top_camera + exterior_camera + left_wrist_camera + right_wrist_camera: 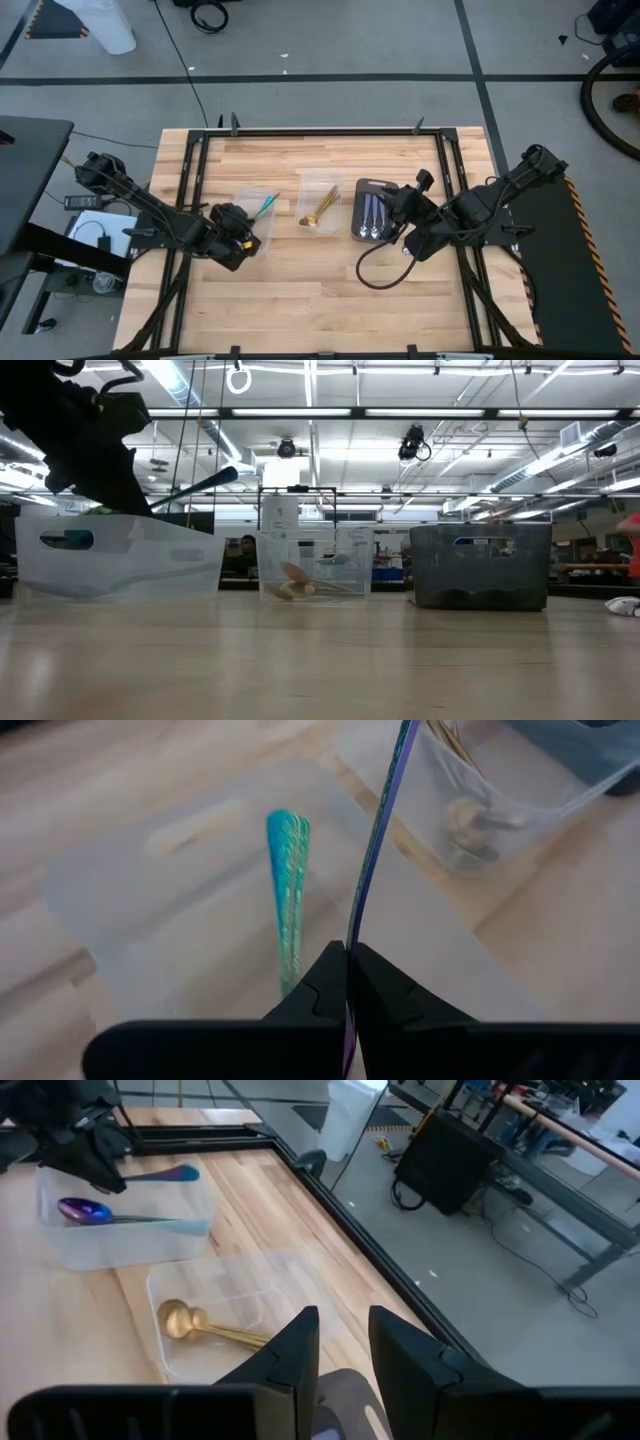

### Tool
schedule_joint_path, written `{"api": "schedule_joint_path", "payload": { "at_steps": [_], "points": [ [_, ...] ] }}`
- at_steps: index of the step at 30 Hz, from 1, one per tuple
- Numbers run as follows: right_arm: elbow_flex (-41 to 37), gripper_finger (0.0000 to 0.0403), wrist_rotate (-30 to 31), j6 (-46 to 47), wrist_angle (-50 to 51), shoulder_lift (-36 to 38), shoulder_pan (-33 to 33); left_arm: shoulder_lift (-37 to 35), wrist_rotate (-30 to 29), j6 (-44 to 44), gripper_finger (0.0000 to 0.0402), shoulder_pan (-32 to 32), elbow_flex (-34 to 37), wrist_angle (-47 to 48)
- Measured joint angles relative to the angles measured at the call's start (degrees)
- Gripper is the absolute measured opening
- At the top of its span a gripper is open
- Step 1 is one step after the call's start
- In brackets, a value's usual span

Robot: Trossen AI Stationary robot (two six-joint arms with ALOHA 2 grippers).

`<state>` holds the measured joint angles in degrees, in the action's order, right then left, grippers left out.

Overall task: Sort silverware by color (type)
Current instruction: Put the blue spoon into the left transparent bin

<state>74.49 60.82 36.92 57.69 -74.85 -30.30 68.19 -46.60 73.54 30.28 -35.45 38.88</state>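
My left gripper (347,980) is shut on an iridescent purple-teal spoon (375,850) above the left clear tub (255,215). A second teal-handled spoon (288,890) lies flat on that tub's floor; its purple bowl (85,1210) shows in the right wrist view. Gold spoons (320,208) lie in the middle clear tub (315,565). Silver spoons (372,215) lie in the dark grey tray (480,565). My right gripper (345,1350) hangs open above the tray's right side and touches nothing. My left gripper pinches the iridescent spoon near one end (350,945) between its two fingers, seen edge-on. Which end that is cannot be told. The spoon runs on along the fingers, slanting upward (195,485). It is lifted clear above the left tub, with its free end (180,1174) in the air.
The three containers stand in a row across the middle of the wooden table (300,290), with bare wood in front of them. A black cable loop (375,270) hangs from the right arm above the table. A black frame (320,132) runs along the table's edges.
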Motion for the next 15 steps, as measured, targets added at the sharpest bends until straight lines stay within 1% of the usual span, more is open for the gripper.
{"api": "schedule_joint_path", "payload": {
  "at_steps": [6, 11, 15],
  "points": [
    [-0.14, 0.0101, 0.04, 0.25, -0.11, 0.00, 0.52, -0.01, 4.03, 4.39, 0.0014, -1.44, 0.12, -1.27],
    [-0.14, 0.0101, 0.02, 0.32, -0.16, 0.02, 0.48, 0.05, 8.50, 8.60, 0.0014, -2.66, 0.12, -1.24],
    [-0.14, 0.0101, -0.23, 0.27, -0.17, 0.02, 0.49, 0.05, 11.89, 9.94, 0.0014, -3.67, 0.12, -1.25]
  ]
}}
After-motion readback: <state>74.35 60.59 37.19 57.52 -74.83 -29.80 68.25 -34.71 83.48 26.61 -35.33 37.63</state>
